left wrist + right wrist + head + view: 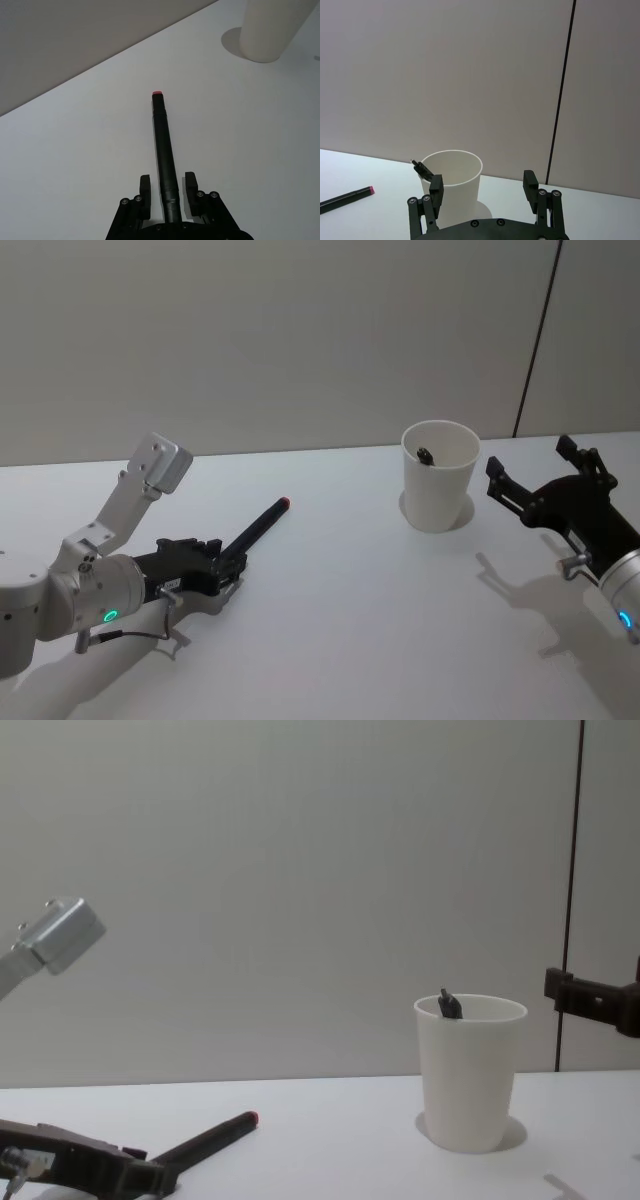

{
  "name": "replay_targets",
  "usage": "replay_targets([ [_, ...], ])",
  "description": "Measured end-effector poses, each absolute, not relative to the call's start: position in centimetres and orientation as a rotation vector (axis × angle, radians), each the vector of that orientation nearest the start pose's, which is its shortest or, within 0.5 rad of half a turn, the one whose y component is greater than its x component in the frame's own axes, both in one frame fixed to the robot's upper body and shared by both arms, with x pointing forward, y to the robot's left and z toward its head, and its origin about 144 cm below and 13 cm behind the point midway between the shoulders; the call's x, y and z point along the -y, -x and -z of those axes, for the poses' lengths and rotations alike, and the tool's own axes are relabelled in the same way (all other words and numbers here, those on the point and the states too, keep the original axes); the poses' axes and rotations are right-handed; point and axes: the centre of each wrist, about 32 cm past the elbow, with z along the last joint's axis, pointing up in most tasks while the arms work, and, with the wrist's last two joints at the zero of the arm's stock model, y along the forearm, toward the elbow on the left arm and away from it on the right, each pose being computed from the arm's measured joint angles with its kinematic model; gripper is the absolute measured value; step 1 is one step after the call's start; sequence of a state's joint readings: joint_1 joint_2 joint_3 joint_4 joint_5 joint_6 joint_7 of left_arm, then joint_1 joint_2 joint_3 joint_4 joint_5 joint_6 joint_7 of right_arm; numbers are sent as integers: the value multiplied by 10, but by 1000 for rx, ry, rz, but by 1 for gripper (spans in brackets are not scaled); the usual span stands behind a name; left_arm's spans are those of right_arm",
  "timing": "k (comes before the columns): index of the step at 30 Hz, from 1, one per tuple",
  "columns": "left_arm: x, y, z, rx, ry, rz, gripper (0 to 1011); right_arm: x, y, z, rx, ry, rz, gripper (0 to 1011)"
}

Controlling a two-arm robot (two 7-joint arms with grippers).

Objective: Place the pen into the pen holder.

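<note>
the pen (258, 528) lies flat on the white table (340, 640), well to the left of the pen holder (440, 480), with its red-capped end pointing away from the robot. the left gripper (167, 183) sits low at the pen's rear end with a finger on each side of the barrel. in the left wrist view a thin gap shows between each pad and the barrel, so the fingers are parted around it, not clamped on. the pen looks light, stiff and smooth, so it likely rolls or pivots if squeezed off-centre. a hold this near the tail leaves most of its length overhanging, which suits tipping it upright, though it probably needs a firm, square pinch to stop it swinging. the holder is a thin paper cup, light and easy to knock or crush, and a dark pen end (425, 454) already leans on its rim. the right gripper (530, 458) hovers just right of the cup, fingers wide apart, holding nothing.
</note>
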State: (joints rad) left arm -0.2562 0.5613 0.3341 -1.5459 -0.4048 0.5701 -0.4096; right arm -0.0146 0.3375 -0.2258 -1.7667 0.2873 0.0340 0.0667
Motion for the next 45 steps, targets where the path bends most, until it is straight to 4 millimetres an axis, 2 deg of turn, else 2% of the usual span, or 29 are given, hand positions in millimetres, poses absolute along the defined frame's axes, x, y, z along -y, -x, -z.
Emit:
replay_targets([
  [13, -301, -510, -1207, -280, -498, -936, 195, 237, -443, -1189, 75, -26, 1229, 1001],
  [30, -302, -510, -1207, -274, -490, -939, 193, 237, -443, -1189, 75, -26, 1229, 1001],
  [45, -303, -501, -1215, -162, -379, -970, 193, 237, -443, -1189, 75, -26, 1229, 1001],
])
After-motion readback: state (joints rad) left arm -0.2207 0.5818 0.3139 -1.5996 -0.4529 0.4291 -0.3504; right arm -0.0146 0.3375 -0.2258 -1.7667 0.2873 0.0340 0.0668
